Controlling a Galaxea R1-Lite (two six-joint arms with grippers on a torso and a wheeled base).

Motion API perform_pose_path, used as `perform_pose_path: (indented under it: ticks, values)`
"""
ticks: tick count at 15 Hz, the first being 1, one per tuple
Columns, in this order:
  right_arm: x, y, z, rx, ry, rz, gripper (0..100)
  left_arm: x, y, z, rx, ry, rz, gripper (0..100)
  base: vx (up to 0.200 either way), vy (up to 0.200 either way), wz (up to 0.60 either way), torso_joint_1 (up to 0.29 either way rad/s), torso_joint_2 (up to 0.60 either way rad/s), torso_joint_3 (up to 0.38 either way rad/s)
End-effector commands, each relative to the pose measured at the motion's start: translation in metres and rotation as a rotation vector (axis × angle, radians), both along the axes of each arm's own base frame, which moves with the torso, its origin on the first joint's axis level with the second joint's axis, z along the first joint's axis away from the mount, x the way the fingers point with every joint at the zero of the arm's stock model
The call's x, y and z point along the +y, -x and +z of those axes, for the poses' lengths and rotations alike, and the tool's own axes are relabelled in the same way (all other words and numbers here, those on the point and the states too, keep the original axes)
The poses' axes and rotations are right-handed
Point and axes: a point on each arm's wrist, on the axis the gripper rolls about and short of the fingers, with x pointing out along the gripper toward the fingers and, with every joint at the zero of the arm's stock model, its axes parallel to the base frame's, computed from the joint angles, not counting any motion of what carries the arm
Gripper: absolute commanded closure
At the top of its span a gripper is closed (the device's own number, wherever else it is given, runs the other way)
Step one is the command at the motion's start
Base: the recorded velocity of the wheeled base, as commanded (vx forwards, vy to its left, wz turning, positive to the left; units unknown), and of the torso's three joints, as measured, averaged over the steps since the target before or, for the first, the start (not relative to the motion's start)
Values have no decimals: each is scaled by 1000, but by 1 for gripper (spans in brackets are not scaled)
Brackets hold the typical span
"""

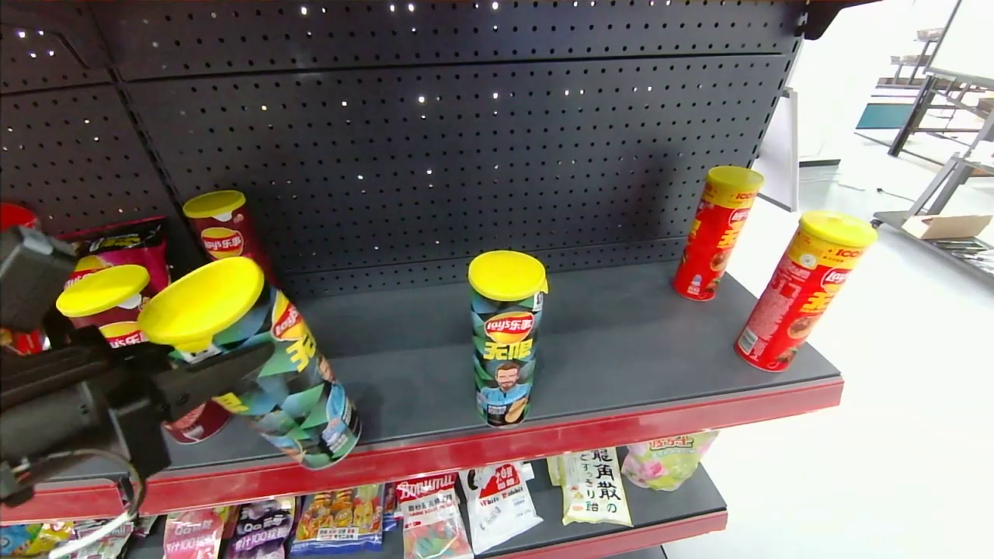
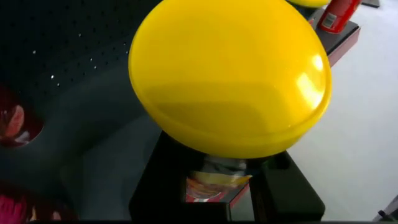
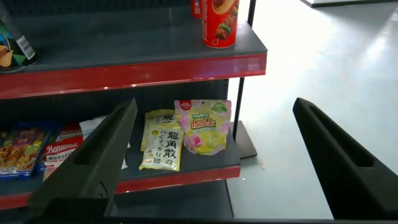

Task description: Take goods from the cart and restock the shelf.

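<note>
Placement step in hand, judged. Shelf (image 1: 621,349): a chip canister (image 1: 299,388) leans tilted over the shelf's front-left lip, clamped in the left gripper (image 1: 210,380). Next it needs righting, lowering and release. Its yellow lid (image 2: 230,74) is on, contents unseen. The right gripper (image 3: 214,130) hangs below the shelf, jaws apart

At shelf (image 1: 621,349) front edge, far left: tilted can (image 1: 303,388), more cans (image 1: 225,229) behind it. Front centre: upright can (image 1: 506,341). Right end: front-right can (image 1: 800,291), rear-right can (image 1: 714,233) behind. Below, on lower shelf (image 1: 683,505): snack bags (image 1: 590,485).
</note>
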Motion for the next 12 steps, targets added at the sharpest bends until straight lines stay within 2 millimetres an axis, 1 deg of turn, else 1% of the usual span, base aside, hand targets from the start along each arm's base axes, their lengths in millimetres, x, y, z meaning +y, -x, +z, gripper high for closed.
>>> perform_pose_path:
  ticks: [1,3,4,5,6,8,10,12]
  values:
    - [0,0,0,1,0,1,0,-17,-50,1,41,-13,-3,100,0,0,0,0,0,0]
    - [0,0,0,1,0,1,0,-24,-71,7,36,-17,-7,100,0,0,0,0,0,0]
    - [0,0,0,1,0,1,0,-32,-85,11,28,-17,-6,100,0,0,0,0,0,0]
    - [0,0,0,1,0,1,0,-36,-94,12,29,-17,-1,100,0,0,0,0,0,0]
    - [0,0,0,1,0,1,0,-50,-114,4,54,-32,2,100,0,0,0,0,0,0]
    - [0,0,0,1,0,1,0,-72,-144,-10,25,-24,-36,100,0,0,0,0,0,0]
    - [0,0,0,1,0,3,0,-97,-162,-20,-4,-14,-87,100,0,0,0,0,0,0]
    - [0,0,0,1,0,1,0,-108,-179,-25,-11,-13,-96,100,0,0,0,0,0,0]
